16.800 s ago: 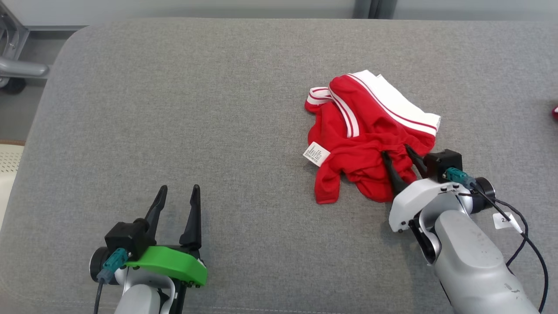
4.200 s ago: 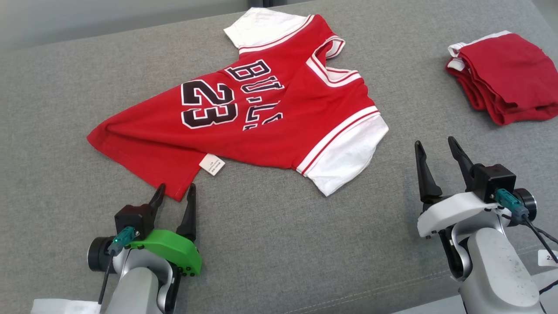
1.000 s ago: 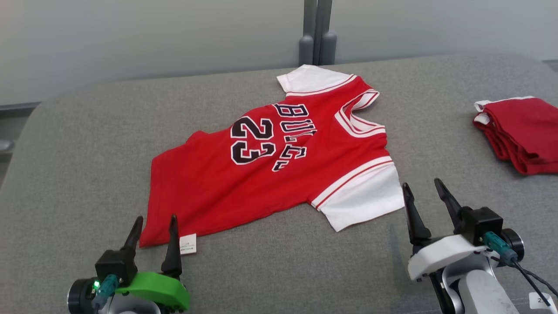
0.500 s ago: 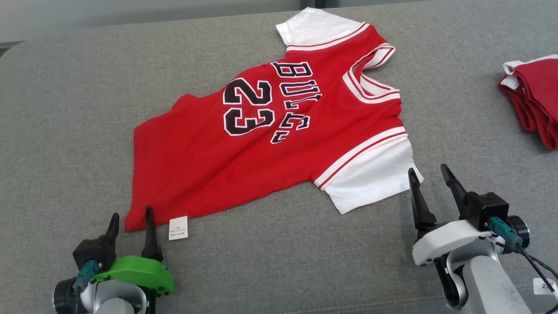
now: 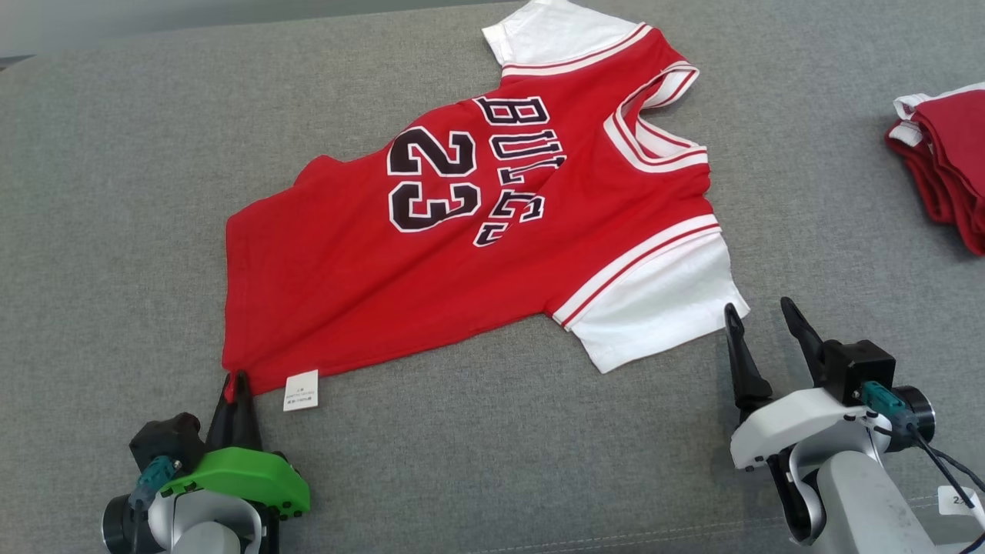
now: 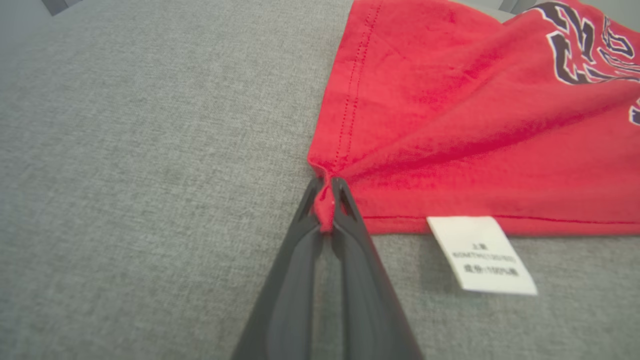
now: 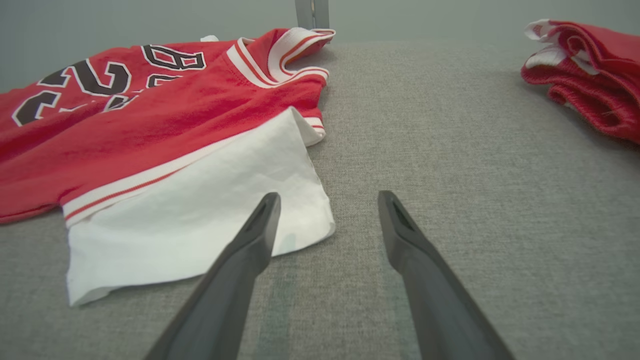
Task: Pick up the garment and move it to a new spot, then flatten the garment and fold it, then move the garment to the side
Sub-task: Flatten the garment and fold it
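Head view: the left pincer (image 5: 234, 378), open a moment ago, now clamps the hem corner of the red, white-sleeved jersey (image 5: 431, 254) spread on the grey upholstered desk (image 5: 115, 192). Left wrist view: red cloth bunches between its tips, so flattening can likely begin. Right wrist view: the right pincer (image 7: 328, 196) gapes empty beside the white sleeve (image 7: 200, 220).

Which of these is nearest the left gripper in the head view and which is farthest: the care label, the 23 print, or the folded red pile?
From the left gripper:
1. care label, just to its right, at the hem of the jersey.
2. 23 print, up and to the right, mid-chest.
3. folded red pile, at the far right edge.
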